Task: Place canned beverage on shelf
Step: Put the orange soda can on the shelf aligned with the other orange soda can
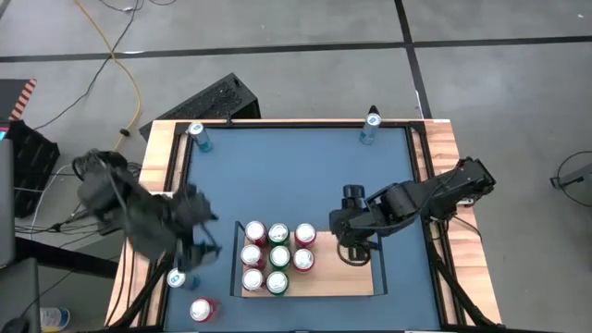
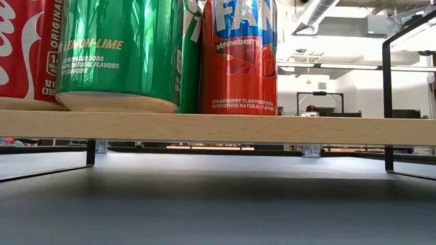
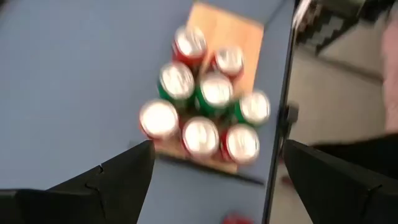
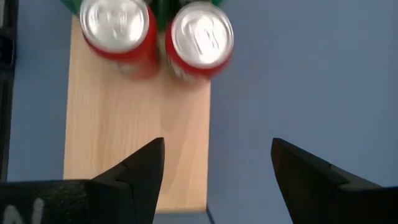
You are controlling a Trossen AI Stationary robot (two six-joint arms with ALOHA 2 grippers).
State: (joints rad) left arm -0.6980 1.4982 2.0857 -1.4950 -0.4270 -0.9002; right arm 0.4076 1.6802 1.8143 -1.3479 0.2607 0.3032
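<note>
From the front edge of the surface, the nearest things are two loose cans: a red can at the near left corner and a pale-topped can just behind it, both off the shelf. The left hand hangs above that corner, close to the pale-topped can, its fingers spread wide and carrying nothing. I judge this the reaching step: it looks set to collect one of those loose cans.

A little farther in, the shelf lies near the front of the surface with eight cans clustered on its left part, red and green ones touching each other; its right part is bare wood. The right hand hovers over that bare stretch, fingers parted and empty, beside the cluster.

Next, I think, the left hand must drop around a loose can, close, and carry it to the free boards without knocking the standing ones.

At the far edge two bottles stand well apart.
</note>
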